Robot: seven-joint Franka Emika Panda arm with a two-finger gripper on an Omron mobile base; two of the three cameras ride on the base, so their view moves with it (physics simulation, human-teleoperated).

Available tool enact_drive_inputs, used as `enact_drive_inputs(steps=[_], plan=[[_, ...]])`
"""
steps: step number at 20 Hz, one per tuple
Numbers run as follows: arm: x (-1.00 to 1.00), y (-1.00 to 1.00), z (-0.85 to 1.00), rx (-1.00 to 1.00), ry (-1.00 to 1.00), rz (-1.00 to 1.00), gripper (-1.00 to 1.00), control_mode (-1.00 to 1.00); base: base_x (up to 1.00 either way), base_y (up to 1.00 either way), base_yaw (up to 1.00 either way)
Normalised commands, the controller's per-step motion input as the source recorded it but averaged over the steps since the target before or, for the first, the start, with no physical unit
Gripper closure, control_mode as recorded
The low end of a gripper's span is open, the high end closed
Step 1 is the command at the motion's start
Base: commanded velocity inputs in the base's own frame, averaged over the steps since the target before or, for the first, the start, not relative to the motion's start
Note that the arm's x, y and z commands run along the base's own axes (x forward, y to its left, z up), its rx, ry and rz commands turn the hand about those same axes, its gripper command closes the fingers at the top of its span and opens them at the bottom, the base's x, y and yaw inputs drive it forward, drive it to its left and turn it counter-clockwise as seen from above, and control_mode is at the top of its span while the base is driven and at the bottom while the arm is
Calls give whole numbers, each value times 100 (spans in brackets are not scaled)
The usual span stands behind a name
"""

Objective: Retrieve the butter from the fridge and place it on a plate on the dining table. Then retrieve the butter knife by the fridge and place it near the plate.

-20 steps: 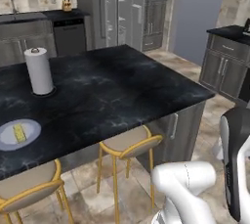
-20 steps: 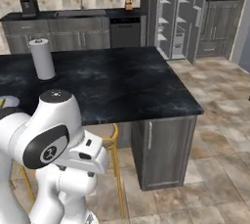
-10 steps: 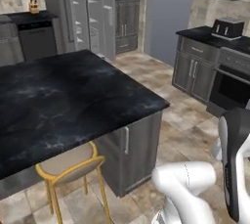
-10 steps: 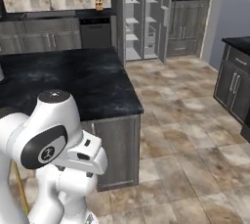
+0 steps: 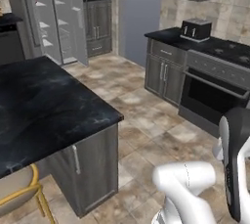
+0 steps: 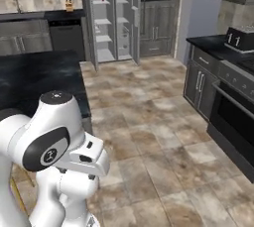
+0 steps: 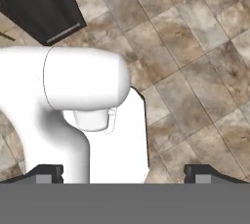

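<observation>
Your gripper [image 7: 124,171] hangs with its jaws spread wide and nothing between them, its two dark fingertips [image 7: 46,171] far apart, pointed down at brown stone floor tiles [image 7: 195,71]. Out from the arm, the dining table [image 5: 44,105] fills the near left of your left base view, its black veined corner jutting over the grey panelled base, a yellow-framed stool [image 5: 19,193] tucked beneath. Far across the floor the fridge [image 6: 111,15] stands with its doors swung open, pale shelves on show. To your right runs a black counter carrying a dark toaster [image 5: 195,29], with an oven [image 5: 215,93] set below. You cannot see the butter, plate or butter knife here.
</observation>
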Motion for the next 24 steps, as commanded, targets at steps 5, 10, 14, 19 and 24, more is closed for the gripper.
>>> enact_drive_inputs(steps=[5,10,14,19,24], plan=[[0,0,0,0,0,0,-100,100,36,-62,-8],[0,0,0,0,0,0,-100,100,45,-55,0],[0,0,0,0,0,0,-100,100,30,-59,0],[0,0,0,0,0,0,-100,100,3,-41,-9],[0,0,0,0,0,0,-100,100,0,0,-33]])
